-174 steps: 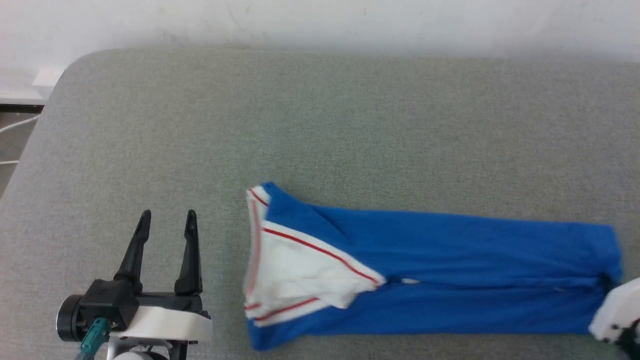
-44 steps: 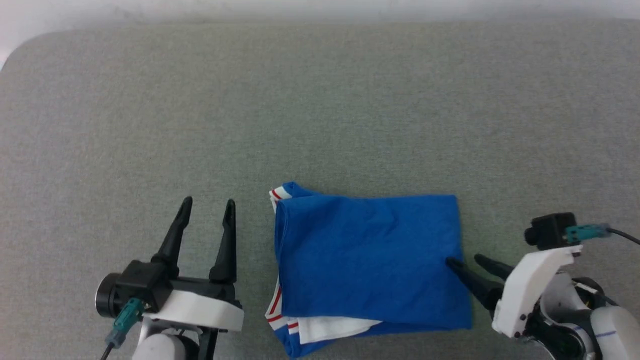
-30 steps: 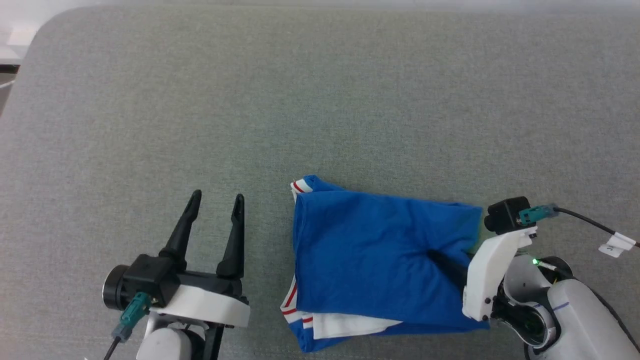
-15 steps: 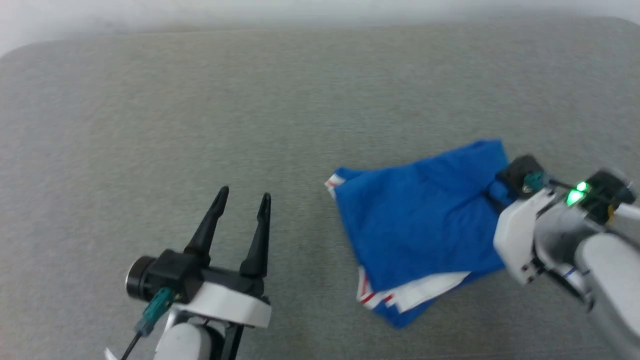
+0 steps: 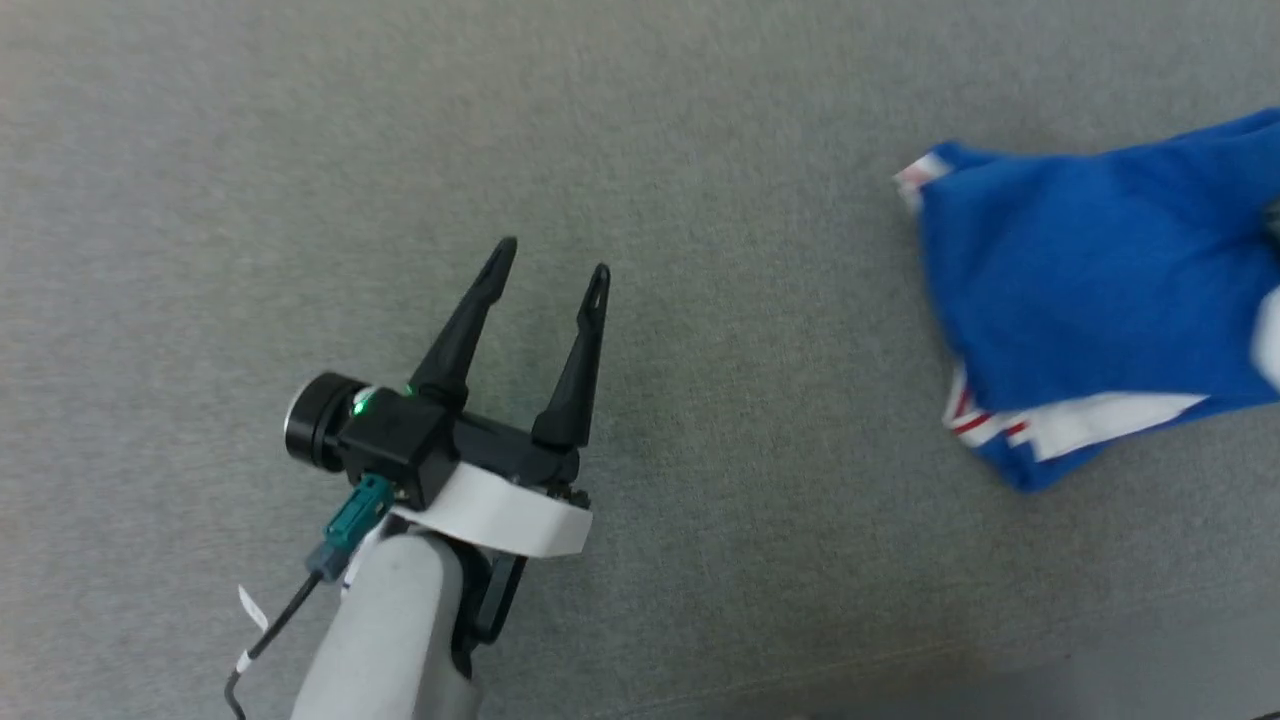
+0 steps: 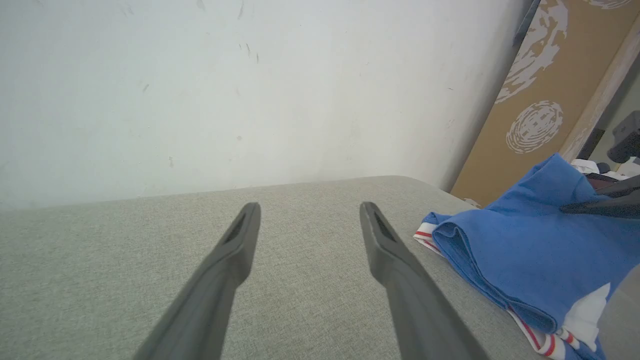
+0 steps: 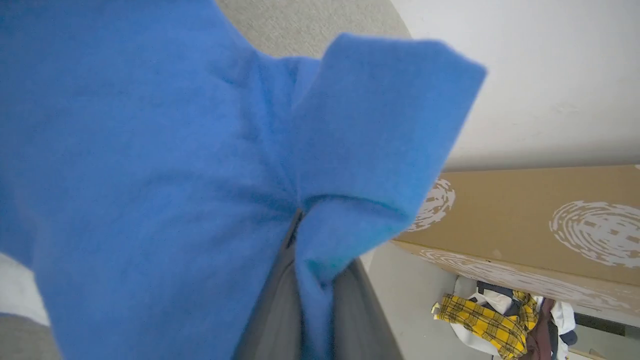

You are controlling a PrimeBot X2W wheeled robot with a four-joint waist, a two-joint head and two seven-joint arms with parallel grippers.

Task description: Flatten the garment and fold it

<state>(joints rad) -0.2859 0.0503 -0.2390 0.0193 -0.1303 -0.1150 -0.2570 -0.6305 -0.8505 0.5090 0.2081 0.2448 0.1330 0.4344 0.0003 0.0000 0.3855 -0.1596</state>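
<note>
Plainly, the folded garment (image 5: 1090, 290) hangs from one small pinch. The right gripper (image 7: 299, 220) has its two fingers pressed together on a bunched tuck of blue cloth. The bundle sits at the far right of the grey padded surface (image 5: 700, 150), one side raised and the other seemingly resting on the covering. With a single hold, the layers may slide apart and the fold may open; the white and red-striped edges at the lower corner poke out from under the blue. A drag across the rough covering could rumple the underside. The left gripper (image 5: 552, 258), fingers spread and empty, stands well apart from the cloth and gives no support.
</note>
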